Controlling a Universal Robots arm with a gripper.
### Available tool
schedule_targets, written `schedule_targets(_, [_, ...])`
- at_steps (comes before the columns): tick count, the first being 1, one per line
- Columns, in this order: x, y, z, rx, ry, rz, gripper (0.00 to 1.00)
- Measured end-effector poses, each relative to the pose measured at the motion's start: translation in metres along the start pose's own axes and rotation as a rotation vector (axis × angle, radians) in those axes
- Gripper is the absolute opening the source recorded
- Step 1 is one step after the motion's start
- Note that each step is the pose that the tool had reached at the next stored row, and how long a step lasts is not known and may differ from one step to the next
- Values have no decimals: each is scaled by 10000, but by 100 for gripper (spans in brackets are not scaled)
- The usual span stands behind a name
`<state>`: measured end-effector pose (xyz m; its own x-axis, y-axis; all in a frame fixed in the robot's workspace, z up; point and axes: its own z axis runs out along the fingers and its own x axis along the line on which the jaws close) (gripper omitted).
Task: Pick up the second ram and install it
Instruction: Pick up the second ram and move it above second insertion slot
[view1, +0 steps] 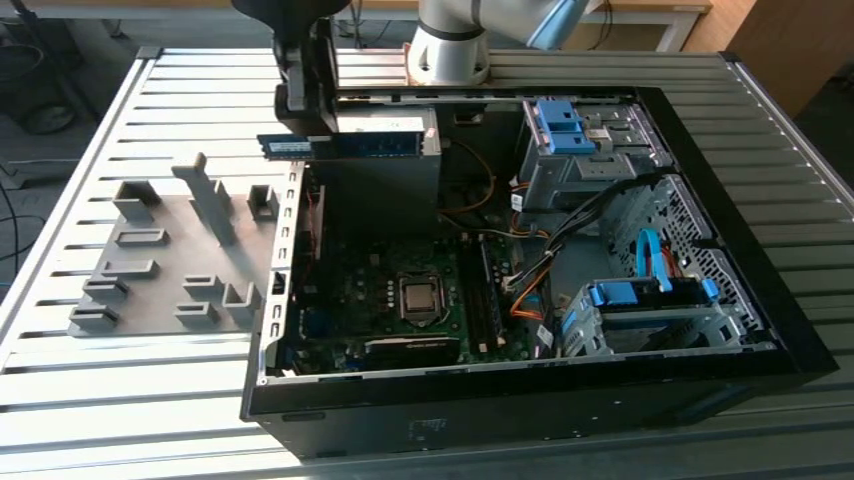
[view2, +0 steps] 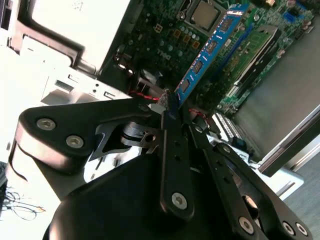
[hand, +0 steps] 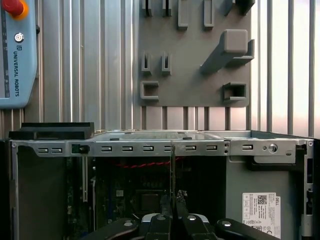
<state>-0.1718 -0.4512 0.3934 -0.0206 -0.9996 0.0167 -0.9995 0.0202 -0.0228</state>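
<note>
While the arm hangs over the far rim of the open computer case (view1: 274, 300) in the exterior view, I see the gripper (view1: 315, 140) clamped on one blue ram stick (view1: 380, 145). The stick is level in the air, above the case and in front of the power supply (view1: 387, 175). The case holds one motherboard (view1: 360, 290) with one processor (view1: 418, 297) and two blue drive carriers (view1: 567, 125). One grey holder fixture (view1: 174, 260) lies on the slatted table (view1: 80, 150), towards the exterior view's left.

In the second wrist view the jaws are pinched nearly together near the middle of the stick (view2: 210, 47), whose row of dark chips runs out above the motherboard (view2: 165, 35).

The first wrist view gives me the fixture (hand: 192, 75) beyond the case rim (hand: 125, 148), plus one teach pendant (hand: 15, 55).
</note>
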Motion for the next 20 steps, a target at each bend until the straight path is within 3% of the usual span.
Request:
schedule_targets(9, [-3,-148,5,-2,2,118,14])
schedule_targets(20, [-5,-227,9,-4,6,254,14])
